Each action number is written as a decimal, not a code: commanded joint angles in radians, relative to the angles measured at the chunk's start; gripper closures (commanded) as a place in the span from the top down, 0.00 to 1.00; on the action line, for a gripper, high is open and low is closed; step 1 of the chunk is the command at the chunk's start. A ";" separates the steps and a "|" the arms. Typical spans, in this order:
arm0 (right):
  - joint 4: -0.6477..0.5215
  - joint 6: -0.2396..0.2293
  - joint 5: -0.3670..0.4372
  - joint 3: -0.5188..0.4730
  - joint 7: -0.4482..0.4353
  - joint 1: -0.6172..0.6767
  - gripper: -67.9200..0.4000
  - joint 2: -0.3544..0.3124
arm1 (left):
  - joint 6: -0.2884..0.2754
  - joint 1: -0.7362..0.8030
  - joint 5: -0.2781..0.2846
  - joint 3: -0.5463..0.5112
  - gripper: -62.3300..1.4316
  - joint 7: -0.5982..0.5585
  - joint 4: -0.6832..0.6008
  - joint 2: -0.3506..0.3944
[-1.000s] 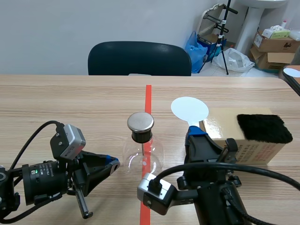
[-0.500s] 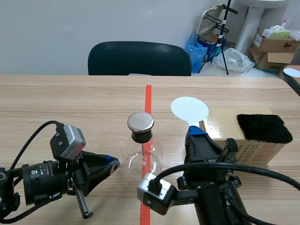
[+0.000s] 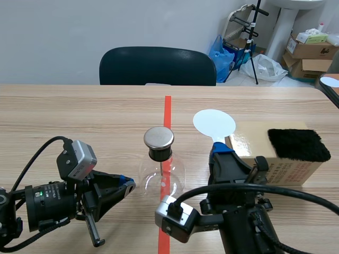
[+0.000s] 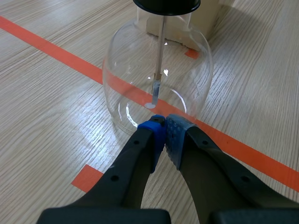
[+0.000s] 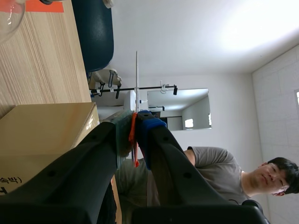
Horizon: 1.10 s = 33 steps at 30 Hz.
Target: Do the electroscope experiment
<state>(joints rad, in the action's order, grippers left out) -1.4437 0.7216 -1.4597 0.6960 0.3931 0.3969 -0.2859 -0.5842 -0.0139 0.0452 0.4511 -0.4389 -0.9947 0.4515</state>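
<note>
Left wrist view: left gripper (image 4: 164, 125) closed on nothing, pads meeting at the foot of the electroscope flask (image 4: 140, 70), which stands on the tape line (image 4: 70, 58). Right gripper (image 3: 219, 150) clamps a white disc (image 3: 214, 123) by its handle, near the flask's metal cap (image 3: 159, 137). Cardboard box (image 3: 249, 143) alongside, black fur pad (image 3: 298, 144) on top.

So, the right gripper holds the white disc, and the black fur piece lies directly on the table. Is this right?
Not fully. The right gripper does hold the white disc, but the black fur piece lies on top of the cardboard box, not directly on the table. The scene view shows this.
</note>
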 commanded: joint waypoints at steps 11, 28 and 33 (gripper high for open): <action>-0.080 -0.016 -0.001 -0.001 -0.080 -0.012 0.02 -0.008 | -0.002 -0.006 0.014 -0.003 0.07 -0.015 -0.021 -0.007; -0.082 -0.065 -0.001 -0.001 -0.335 -0.015 0.02 -0.008 | -0.002 -0.006 0.014 -0.003 0.07 -0.015 -0.021 -0.007; -0.082 -0.065 -0.001 -0.001 -0.364 -0.015 0.02 -0.008 | -0.002 -0.006 0.014 -0.003 0.07 -0.014 -0.021 -0.007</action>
<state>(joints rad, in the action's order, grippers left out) -1.5097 0.6426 -1.4597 0.6960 0.0299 0.3965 -0.2890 -0.5842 -0.0139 0.0452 0.4511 -0.4389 -0.9947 0.4511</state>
